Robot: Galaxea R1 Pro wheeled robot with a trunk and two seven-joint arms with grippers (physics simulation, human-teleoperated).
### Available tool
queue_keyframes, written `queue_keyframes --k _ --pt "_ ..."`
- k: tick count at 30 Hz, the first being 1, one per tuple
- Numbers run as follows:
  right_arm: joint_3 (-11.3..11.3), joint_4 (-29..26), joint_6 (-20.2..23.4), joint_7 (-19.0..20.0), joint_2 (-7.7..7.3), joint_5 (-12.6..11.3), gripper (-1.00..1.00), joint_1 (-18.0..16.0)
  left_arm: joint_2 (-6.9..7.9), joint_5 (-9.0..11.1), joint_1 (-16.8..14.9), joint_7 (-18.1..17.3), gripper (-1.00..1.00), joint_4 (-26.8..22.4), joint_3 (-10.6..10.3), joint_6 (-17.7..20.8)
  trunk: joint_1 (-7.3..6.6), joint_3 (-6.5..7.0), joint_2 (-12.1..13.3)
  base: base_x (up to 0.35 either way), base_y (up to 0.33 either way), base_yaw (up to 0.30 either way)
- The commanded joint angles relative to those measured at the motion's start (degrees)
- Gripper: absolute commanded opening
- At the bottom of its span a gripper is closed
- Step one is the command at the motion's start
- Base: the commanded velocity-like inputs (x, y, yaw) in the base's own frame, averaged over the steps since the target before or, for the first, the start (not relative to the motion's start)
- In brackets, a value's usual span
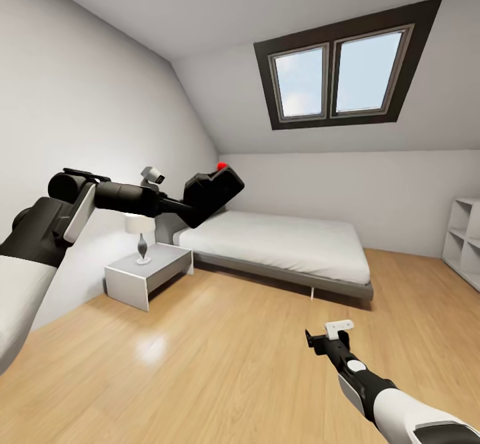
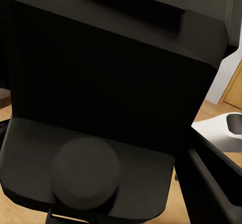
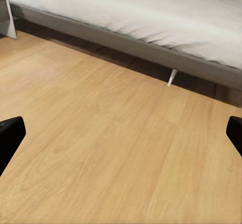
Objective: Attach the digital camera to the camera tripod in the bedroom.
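My left arm is raised at the left of the head view, and its gripper (image 1: 193, 212) is shut on the digital camera (image 1: 215, 193). The camera is a chunky black body, tilted, with its red button (image 1: 221, 165) on top. Seen from the left wrist, the camera's dark body (image 2: 111, 77) and stubby lens (image 2: 85, 171) sit right up against the lens. Low at the right, my right gripper (image 1: 331, 339) hangs open above the wood floor, its two dark fingertips (image 3: 10, 135) far apart with nothing between them. The camera tripod is out of view.
A grey bed (image 1: 280, 241) stands against the far wall under a sloped ceiling with a skylight (image 1: 340, 74). A white nightstand (image 1: 147, 274) with a lamp (image 1: 141, 234) sits to its left. A white shelf (image 1: 467, 237) is at the right edge. Wood floor (image 1: 220, 351) lies ahead.
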Motion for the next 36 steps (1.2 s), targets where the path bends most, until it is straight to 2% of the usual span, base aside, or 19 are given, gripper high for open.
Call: queue_keyframes --k 1,10,18,21,36 --pt "0.23 0.13 -0.15 -0.17 -0.02 -0.05 1.0 -0.05 0.04 0.2 -0.06 -0.13 -1.0 0.01 -0.12 0.52 -0.24 0.11 0.38 0.0 0.0 0.0" --pt "0.14 1.0 -0.02 -4.16 -0.02 -0.13 1.0 -0.03 0.05 0.2 -0.09 -0.13 -1.0 0.02 -0.12 0.52 -2.21 1.73 3.99 0.0 0.0 0.0" --pt "0.13 9.64 0.06 -4.9 -0.04 -0.16 1.0 0.06 0.03 0.2 -0.06 -0.13 -1.0 0.02 -0.12 0.52 -3.97 3.16 7.2 0.0 0.0 0.0" --pt "0.13 10.96 0.08 -4.94 -0.1 -0.14 1.0 3.19 -0.02 0.2 -0.09 -0.13 -1.0 0.02 -0.12 0.52 -4.63 3.7 8.4 0.0 0.0 0.0" --pt "0.13 11.17 0.58 -4.98 -0.11 -0.23 1.0 11.38 -0.05 0.2 -0.04 -0.05 -1.0 0.02 -0.12 0.52 -7.92 6.4 14.42 0.0 0.0 0.0"
